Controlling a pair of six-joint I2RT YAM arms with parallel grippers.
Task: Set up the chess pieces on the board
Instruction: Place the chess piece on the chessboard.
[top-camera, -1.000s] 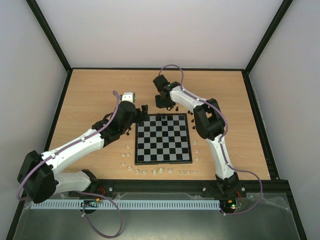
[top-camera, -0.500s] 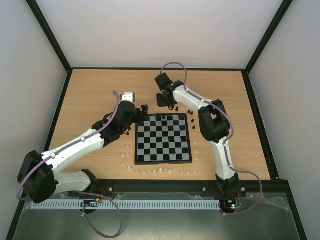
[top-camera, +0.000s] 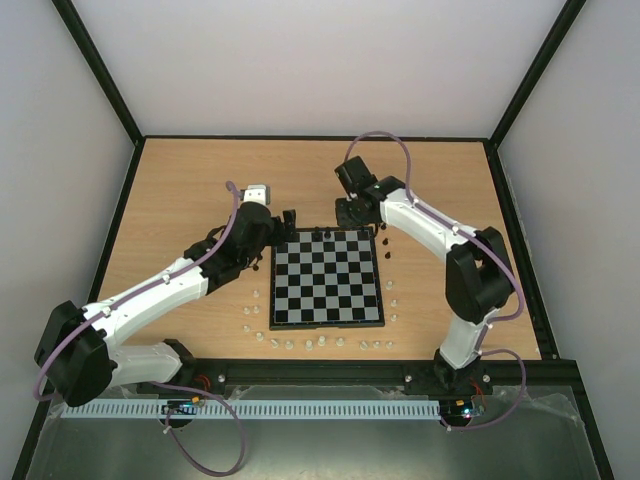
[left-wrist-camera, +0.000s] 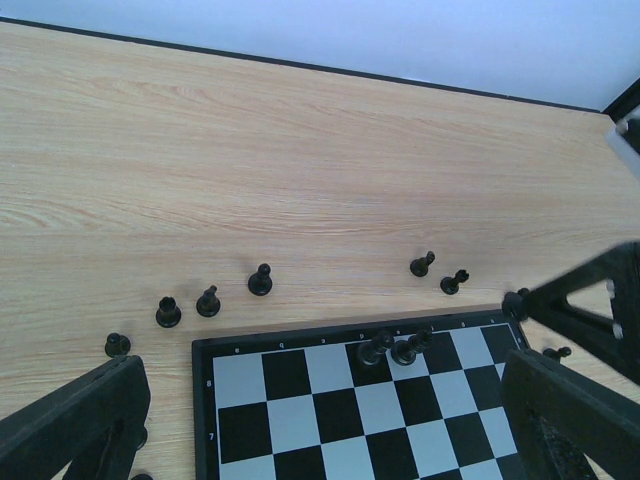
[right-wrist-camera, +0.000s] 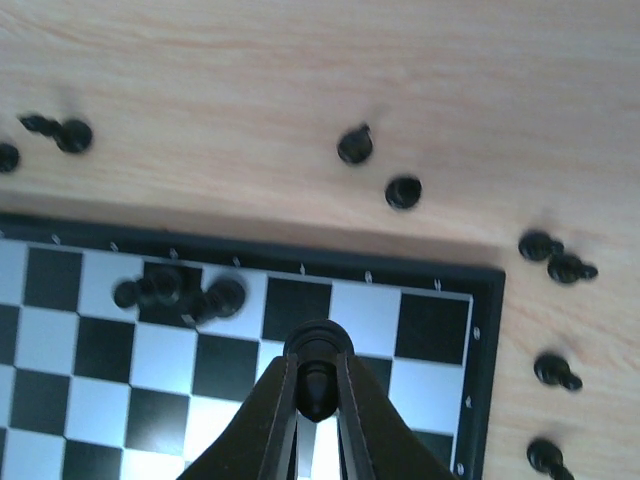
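The board (top-camera: 327, 278) lies at the table's centre, with two black chess pieces (top-camera: 323, 235) on its far row. They also show in the left wrist view (left-wrist-camera: 390, 348). My right gripper (top-camera: 347, 213) hangs over the board's far edge. In the right wrist view it (right-wrist-camera: 317, 385) is shut on a black piece (right-wrist-camera: 318, 350) above the far rows of the board (right-wrist-camera: 432, 328). My left gripper (top-camera: 284, 221) is open and empty at the far left corner, its fingers (left-wrist-camera: 80, 420) astride the board (left-wrist-camera: 300, 410). Loose black pieces (left-wrist-camera: 259, 281) lie on the table beyond the board.
More black pieces lie off the board's far right corner (right-wrist-camera: 403, 192) and right side (top-camera: 386, 247). Small white pieces (top-camera: 290, 344) are strung along the board's left and near sides. Black frame rails (top-camera: 300, 137) edge the wooden table.
My right arm has swung to the right and its gripper has moved from beyond the far edge to over the board's far rows, piece in its grip. The left arm has not moved.
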